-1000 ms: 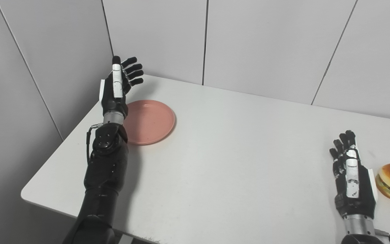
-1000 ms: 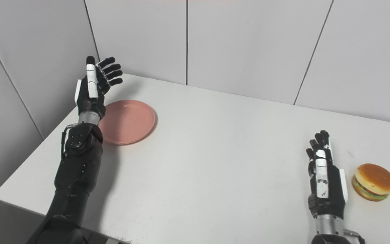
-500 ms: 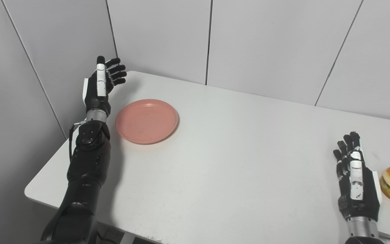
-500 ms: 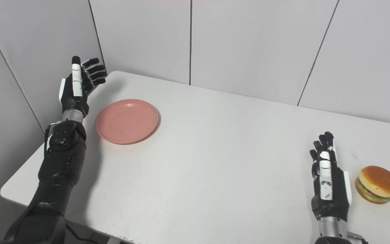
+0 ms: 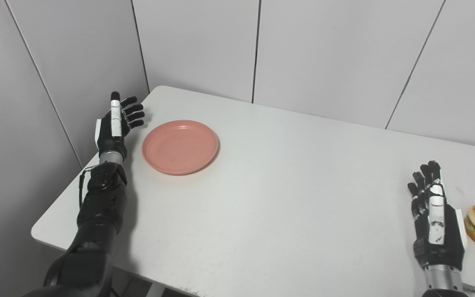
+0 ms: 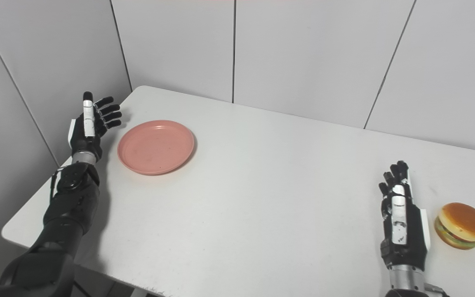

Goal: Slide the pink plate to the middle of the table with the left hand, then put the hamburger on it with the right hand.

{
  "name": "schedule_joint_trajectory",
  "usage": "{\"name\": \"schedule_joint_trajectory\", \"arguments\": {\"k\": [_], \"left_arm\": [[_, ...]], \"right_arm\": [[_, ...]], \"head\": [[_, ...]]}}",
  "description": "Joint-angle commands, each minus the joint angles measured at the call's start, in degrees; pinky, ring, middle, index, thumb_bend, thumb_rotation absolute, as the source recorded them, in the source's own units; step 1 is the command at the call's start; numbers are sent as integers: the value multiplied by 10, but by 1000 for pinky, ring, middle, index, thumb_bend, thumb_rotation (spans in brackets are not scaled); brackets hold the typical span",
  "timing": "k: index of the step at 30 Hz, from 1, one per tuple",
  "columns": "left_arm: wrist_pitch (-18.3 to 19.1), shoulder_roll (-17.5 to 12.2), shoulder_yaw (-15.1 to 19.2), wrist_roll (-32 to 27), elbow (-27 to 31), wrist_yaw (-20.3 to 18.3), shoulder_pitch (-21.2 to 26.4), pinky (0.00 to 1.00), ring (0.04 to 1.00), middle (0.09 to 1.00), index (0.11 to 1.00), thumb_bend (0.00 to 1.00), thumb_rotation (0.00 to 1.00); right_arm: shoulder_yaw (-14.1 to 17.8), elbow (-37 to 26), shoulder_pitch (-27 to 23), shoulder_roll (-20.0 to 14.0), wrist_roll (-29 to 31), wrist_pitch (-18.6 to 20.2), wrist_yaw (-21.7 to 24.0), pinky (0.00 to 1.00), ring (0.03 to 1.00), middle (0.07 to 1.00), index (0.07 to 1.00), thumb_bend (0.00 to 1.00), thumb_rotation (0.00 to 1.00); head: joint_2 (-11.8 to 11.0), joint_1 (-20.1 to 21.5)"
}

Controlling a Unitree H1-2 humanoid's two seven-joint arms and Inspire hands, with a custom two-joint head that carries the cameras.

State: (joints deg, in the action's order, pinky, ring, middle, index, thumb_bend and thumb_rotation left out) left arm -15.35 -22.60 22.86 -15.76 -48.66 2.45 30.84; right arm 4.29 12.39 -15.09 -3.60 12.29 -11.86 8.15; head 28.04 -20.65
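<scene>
While the pink plate lay flat near the far left corner of the desk, the left hand stood just beside its left rim, apart from it, palm turned toward the plate and fingers spread wide around nothing. That placement looked deliberate: a hand on the plate's outer side, facing inward, is set to push it rightward toward the middle of the desk, and the plate had plainly not made that trip yet.

At the opposite end, the right hand rested low near the front right edge, its fingers extended and a little apart, empty as well. It sat just beside the hamburger — near it, not touching — which suggested a waiting post, since its turn should come only once the plate is in the middle. The hamburger stood upright on its bottom bun (partly cut off by the frame edge in the left eye view, whole in the right eye view).

By count: one plate, one hamburger, two hands, one desk — nothing else lay on the white surface. Plate and hamburger were well apart, with the bare middle of the desk between them. The next move would likely need the left fingers to meet the rim squarely, because a shallow plate could slip under or past a glancing push.
</scene>
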Motion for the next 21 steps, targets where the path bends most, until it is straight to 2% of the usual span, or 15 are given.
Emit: {"name": "schedule_joint_trajectory", "arguments": {"k": [1, 7, 10, 14, 21], "left_arm": [[-11, -12, -3, 6, 11, 11, 33, 651, 667, 658, 650, 898, 1000], [19, 6, -7, -6, 40, 9, 14, 676, 702, 686, 680, 883, 1000], [37, 16, -10, -17, 54, -6, 6, 699, 716, 701, 696, 877, 1000], [42, 27, -18, -22, 76, -20, -4, 726, 751, 735, 719, 885, 983], [57, 46, -37, -13, 105, -24, -17, 751, 763, 748, 731, 899, 972]], "right_arm": [[2, 8, 18, 2, 1, -15, 2, 1000, 1000, 1000, 1000, 540, 877], [1, 0, 20, 3, -1, -8, -2, 1000, 1000, 1000, 1000, 530, 884], [1, -4, 20, 2, -1, -4, 0, 1000, 1000, 1000, 1000, 542, 880], [0, -5, 21, 2, -1, -3, 0, 1000, 1000, 1000, 1000, 532, 882], [0, -10, 23, 3, -7, 0, -6, 1000, 1000, 1000, 1000, 547, 875]], "head": [[1, 2], [4, 2], [5, 1], [5, 1], [9, 3]]}}
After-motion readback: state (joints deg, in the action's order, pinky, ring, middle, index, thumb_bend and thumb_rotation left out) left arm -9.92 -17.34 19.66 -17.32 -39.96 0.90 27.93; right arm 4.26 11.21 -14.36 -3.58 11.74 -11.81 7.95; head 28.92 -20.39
